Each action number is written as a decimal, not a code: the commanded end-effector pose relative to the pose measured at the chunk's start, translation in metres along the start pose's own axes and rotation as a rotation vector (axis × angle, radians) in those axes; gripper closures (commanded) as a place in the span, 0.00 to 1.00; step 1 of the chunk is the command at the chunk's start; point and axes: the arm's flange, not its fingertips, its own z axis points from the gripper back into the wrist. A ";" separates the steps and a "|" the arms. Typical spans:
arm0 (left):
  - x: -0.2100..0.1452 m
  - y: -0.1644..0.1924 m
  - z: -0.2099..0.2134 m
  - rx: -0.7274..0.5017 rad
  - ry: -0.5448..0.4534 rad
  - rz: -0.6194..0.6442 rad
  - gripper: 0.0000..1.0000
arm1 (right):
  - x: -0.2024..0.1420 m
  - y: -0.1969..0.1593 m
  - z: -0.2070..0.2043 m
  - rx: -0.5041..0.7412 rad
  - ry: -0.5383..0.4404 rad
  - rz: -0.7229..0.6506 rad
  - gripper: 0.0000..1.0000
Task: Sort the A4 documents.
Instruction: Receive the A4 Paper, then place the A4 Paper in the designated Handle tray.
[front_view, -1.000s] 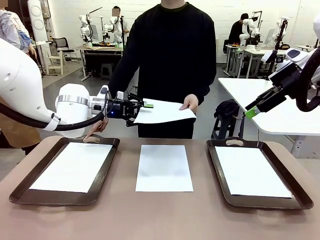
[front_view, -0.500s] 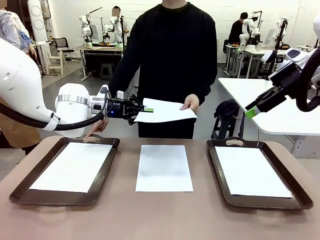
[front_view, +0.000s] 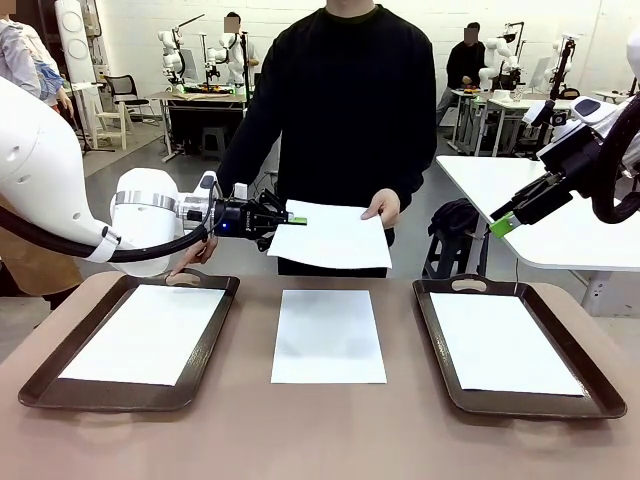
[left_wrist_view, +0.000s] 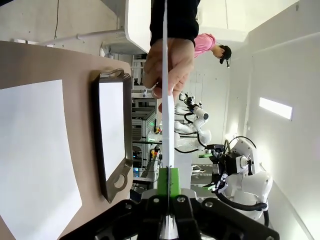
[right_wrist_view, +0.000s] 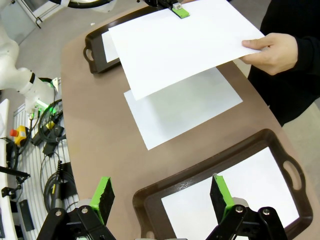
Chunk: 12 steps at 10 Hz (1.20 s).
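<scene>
Surface: a desk (front_view: 330, 430) with a matt brown top and a rounded near edge. It stands in a workshop with white walls, a grey floor and white tables further back.

Four A4 documents were noted, all plain white, thin, rectangular and unmarked. The middle sheet (front_view: 328, 335) lies flat on the bare desk and serves as reference for what follows.

- Just to its left, apart from it, is the left tray (front_view: 215, 330). It is dark brown, glossy and raised-rimmed, with a cut-out handle, and the left-tray sheet (front_view: 145, 335) lies flat inside.
- Just to its right is the matching right tray (front_view: 430, 330), with the right-tray sheet (front_view: 505, 343) flat inside.
- Above and beyond it, clear of the desk, the held sheet (front_view: 330, 238) hangs in the air, sagging slightly at its free corner.

The left end effector (front_view: 290, 218) has its green pads pinched together on the left edge of the held sheet. The person's hand (front_view: 380, 207) grips the opposite edge. The person's other hand (front_view: 190, 258) rests at the left tray's handle.

The right end effector (right_wrist_view: 162, 192) is high above and to the right of the middle sheet. Its fingers are spread wide and carry nothing.
</scene>
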 end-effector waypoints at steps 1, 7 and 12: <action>0.000 0.000 0.000 0.003 -0.003 0.000 1.00 | 0.000 0.000 0.000 0.004 0.000 0.002 0.00; 0.000 0.000 0.000 0.003 -0.003 0.000 1.00 | 0.000 0.000 0.000 0.004 0.000 0.002 0.00; 0.000 0.000 0.000 0.003 -0.003 0.000 1.00 | 0.000 0.000 0.000 0.004 0.000 0.002 0.00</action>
